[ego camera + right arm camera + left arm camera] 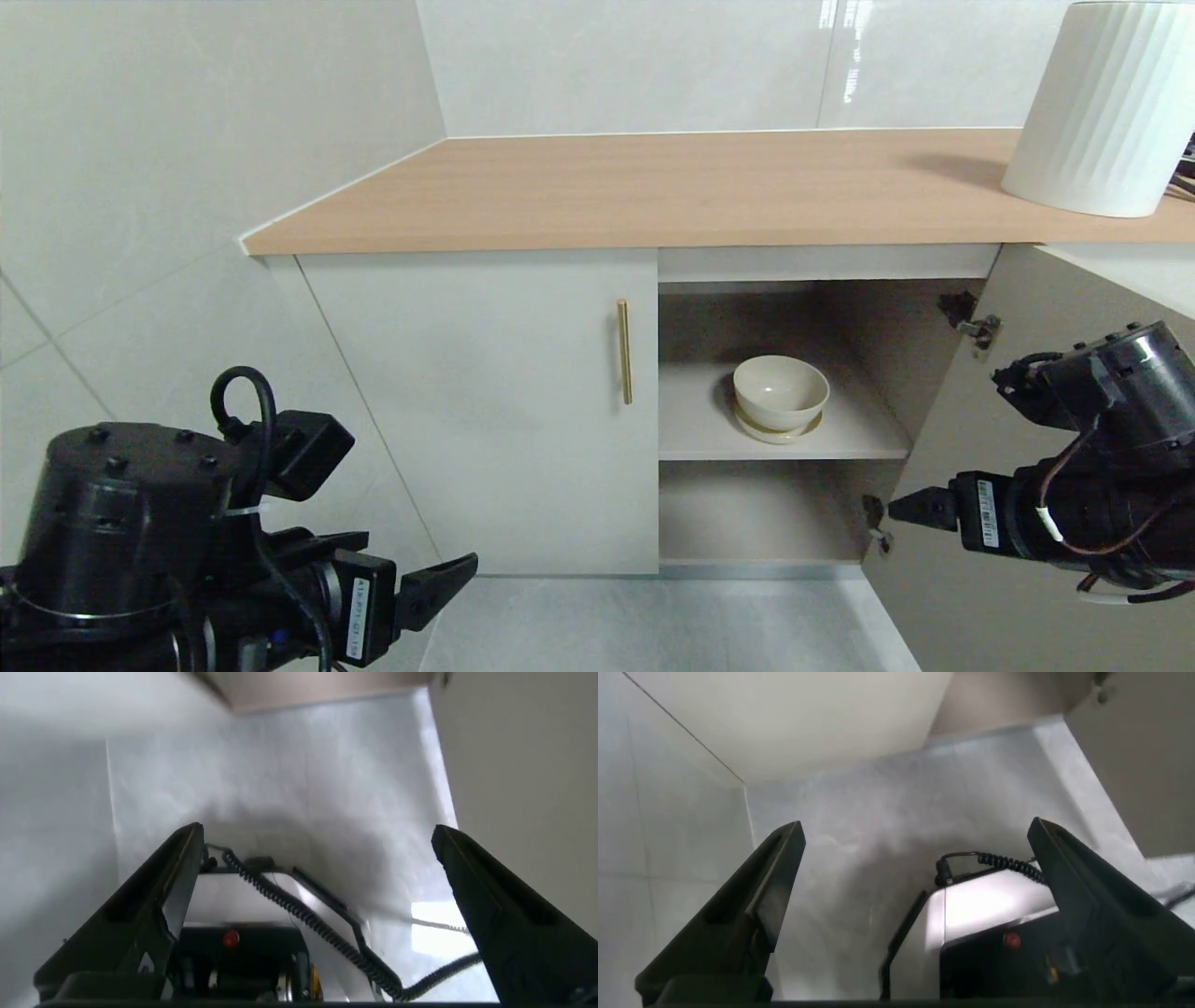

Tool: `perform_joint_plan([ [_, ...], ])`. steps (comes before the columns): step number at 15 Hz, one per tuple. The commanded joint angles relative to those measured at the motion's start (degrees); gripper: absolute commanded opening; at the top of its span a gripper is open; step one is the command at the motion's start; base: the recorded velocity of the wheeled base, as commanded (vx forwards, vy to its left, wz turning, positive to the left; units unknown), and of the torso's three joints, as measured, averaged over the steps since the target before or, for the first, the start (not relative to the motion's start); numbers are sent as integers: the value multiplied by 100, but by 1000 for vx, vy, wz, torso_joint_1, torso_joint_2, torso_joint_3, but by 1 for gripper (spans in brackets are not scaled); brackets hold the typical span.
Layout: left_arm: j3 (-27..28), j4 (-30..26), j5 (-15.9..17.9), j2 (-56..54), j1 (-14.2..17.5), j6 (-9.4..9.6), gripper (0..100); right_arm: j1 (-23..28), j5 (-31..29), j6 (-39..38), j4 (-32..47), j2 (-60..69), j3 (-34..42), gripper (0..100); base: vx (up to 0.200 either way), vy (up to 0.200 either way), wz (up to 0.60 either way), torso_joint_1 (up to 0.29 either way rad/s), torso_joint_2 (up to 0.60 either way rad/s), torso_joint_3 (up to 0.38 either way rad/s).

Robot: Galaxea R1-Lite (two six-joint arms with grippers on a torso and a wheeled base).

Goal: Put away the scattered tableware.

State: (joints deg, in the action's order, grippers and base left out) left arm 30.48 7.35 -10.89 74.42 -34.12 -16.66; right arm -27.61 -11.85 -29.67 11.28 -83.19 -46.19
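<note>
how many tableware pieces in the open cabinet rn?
2. A cream round ceramic bowl sits on a cream shallow plate, both on the upper shelf of the open right compartment. More may be hidden behind the closed left door.

The ribbed white container runs off the frame's upper right corner. At centre, the bowl hides most of the plate beneath it.

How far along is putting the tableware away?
Done: the bowl sits on a saucer on the middle shelf. In hand: nothing; left hand and right hand are open, empty. Left: the right door stands open, likely needing closing.
</note>
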Motion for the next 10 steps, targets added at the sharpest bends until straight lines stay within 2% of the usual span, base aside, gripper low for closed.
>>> perform_joint_plan([
  [1,2,3,-10,-7,-24,-3,100,-95,-19,-4,6,13,-4,100,-200,0,0,7,2,2],
  [10,2,3,-72,-7,-24,-3,100,-130,-37,-4,24,66,5,100,-200,0,0,1,3,3],
])
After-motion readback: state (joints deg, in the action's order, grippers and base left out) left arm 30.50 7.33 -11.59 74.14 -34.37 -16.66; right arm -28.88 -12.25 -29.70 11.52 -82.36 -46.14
